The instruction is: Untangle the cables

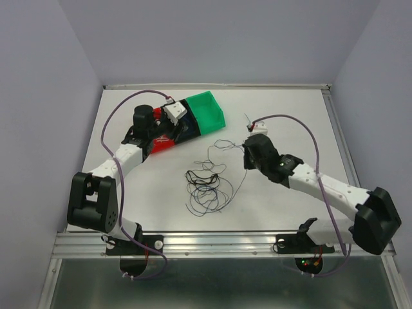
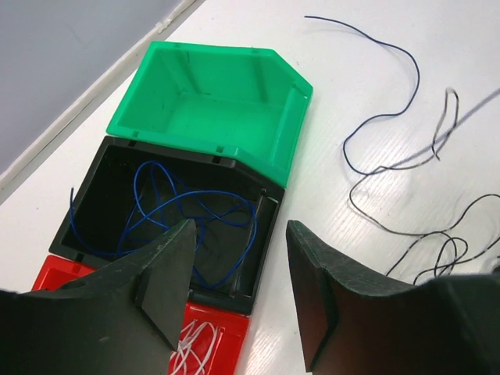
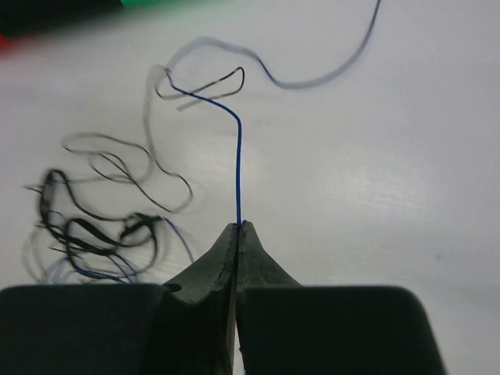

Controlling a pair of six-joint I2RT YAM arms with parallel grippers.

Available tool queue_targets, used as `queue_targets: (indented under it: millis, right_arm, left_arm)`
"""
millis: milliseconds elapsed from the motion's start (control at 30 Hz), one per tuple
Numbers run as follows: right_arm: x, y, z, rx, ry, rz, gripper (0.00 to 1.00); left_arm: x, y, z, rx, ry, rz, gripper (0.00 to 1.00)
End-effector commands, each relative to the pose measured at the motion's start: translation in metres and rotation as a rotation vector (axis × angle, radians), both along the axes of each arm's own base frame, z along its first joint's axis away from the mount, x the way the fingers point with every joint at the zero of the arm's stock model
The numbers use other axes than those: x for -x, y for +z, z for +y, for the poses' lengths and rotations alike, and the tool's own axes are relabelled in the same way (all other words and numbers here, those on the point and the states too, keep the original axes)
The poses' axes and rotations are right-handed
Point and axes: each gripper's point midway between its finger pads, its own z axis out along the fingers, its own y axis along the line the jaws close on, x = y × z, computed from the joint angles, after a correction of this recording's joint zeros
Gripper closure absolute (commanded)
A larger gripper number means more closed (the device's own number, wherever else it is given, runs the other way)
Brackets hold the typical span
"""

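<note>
The right gripper (image 3: 238,226) is shut tight on a blue cable (image 3: 238,172), pinched right at the fingertips. From there the cable runs straight away from the gripper and bends into a small loop of dark strands. The rest of the cables (image 1: 207,187) lie in a loose tangle of black and dark blue near the middle of the desk (image 1: 290,116), between the two arms (in the right wrist view they are blurred).

The left gripper (image 2: 240,230) is about half open and holds nothing. It hangs over the near edge of the black bin (image 2: 98,199), where blue wires (image 2: 255,230) are coiled. The green bin (image 2: 289,133) touches its far side. The red bin (image 2: 55,269) is on its near side, with white wires (image 2: 191,348) in it.
</note>
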Motion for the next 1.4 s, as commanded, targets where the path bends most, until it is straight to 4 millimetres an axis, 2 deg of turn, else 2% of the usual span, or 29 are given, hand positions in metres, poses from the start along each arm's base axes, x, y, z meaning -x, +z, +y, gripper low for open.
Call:
queue_targets:
  millis: [0, 33, 133, 167, 233, 267, 367, 400, 433, 500, 533, 633, 667, 733, 767, 900, 933, 1067, 1100, 1200, 1233, 1267, 1367]
  right_arm:
    - [-0.021, 0.146, 0.024, -0.202, 0.093, -0.302, 0.99]
    - [-0.019, 0.177, 0.027, -0.240, 0.123, -0.359, 0.99]
    - [-0.014, 0.219, 0.032, -0.293, 0.170, -0.432, 0.99]
    - [-0.011, 0.244, 0.037, -0.329, 0.211, -0.474, 0.99]
    - [-0.005, 0.272, 0.042, -0.375, 0.260, -0.527, 1.00]
    - [0.001, 0.295, 0.048, -0.415, 0.311, -0.562, 0.99]
    - [0.007, 0.331, 0.056, -0.468, 0.366, -0.624, 0.99]
    - [0.011, 0.344, 0.059, -0.488, 0.397, -0.643, 0.99]
    - [0.015, 0.366, 0.062, -0.516, 0.420, -0.680, 0.99]
    - [0.018, 0.391, 0.062, -0.544, 0.436, -0.723, 1.00]
    - [0.028, 0.414, 0.062, -0.578, 0.472, -0.763, 0.99]
    - [0.035, 0.434, 0.067, -0.616, 0.516, -0.785, 0.99]
    - [0.039, 0.444, 0.067, -0.635, 0.527, -0.799, 1.00]
    - [0.039, 0.448, 0.070, -0.646, 0.535, -0.799, 0.99]
    - [0.039, 0.449, 0.070, -0.652, 0.537, -0.796, 0.99]
    - [0.040, 0.456, 0.074, -0.669, 0.552, -0.797, 0.99]
    - [0.041, 0.460, 0.074, -0.676, 0.557, -0.810, 0.99]
    - [0.045, 0.478, 0.078, -0.703, 0.586, -0.844, 1.00]
    - [0.049, 0.488, 0.076, -0.715, 0.598, -0.865, 0.99]
    - [0.045, 0.496, 0.084, -0.721, 0.621, -0.878, 0.99]
    - [0.048, 0.507, 0.083, -0.729, 0.629, -0.903, 1.00]
    - [0.042, 0.505, 0.089, -0.726, 0.631, -0.896, 1.00]
    - [0.042, 0.516, 0.093, -0.727, 0.656, -0.926, 1.00]
  left_arm:
    - [0.017, 0.021, -0.014, 0.016, -0.097, -0.075, 0.39]
    - [0.022, 0.020, -0.019, 0.021, -0.120, -0.072, 0.39]
    - [0.030, 0.025, -0.027, 0.040, -0.167, -0.068, 0.39]
    - [0.035, 0.033, -0.031, 0.061, -0.193, -0.054, 0.39]
    - [0.040, 0.047, -0.034, 0.088, -0.216, -0.052, 0.39]
    - [0.045, 0.067, -0.038, 0.120, -0.236, -0.066, 0.39]
    - [0.055, 0.105, -0.043, 0.175, -0.270, -0.103, 0.35]
    - [0.065, 0.118, -0.047, 0.209, -0.301, -0.097, 0.34]
    - [0.069, 0.132, -0.049, 0.225, -0.317, -0.112, 0.32]
    - [0.083, 0.144, -0.057, 0.253, -0.364, -0.106, 0.31]
    - [0.087, 0.149, -0.060, 0.257, -0.380, -0.112, 0.30]
    - [0.106, 0.145, -0.072, 0.261, -0.442, -0.112, 0.28]
    - [0.111, 0.137, -0.074, 0.266, -0.462, -0.111, 0.27]
    - [0.125, 0.131, -0.079, 0.286, -0.512, -0.099, 0.26]
    - [0.129, 0.120, -0.081, 0.290, -0.521, -0.083, 0.25]
    - [0.130, 0.112, -0.081, 0.291, -0.489, -0.108, 0.25]
    - [0.130, 0.103, -0.081, 0.294, -0.477, -0.089, 0.25]
    - [0.127, 0.098, -0.080, 0.293, -0.459, -0.099, 0.25]
    - [0.128, 0.097, -0.082, 0.293, -0.472, -0.092, 0.25]
    - [0.133, 0.098, -0.083, 0.296, -0.498, -0.097, 0.25]
    - [0.134, 0.098, -0.083, 0.298, -0.498, -0.101, 0.25]
    - [0.136, 0.099, -0.082, 0.299, -0.503, -0.116, 0.25]
    - [0.146, 0.103, -0.081, 0.301, -0.527, -0.145, 0.25]
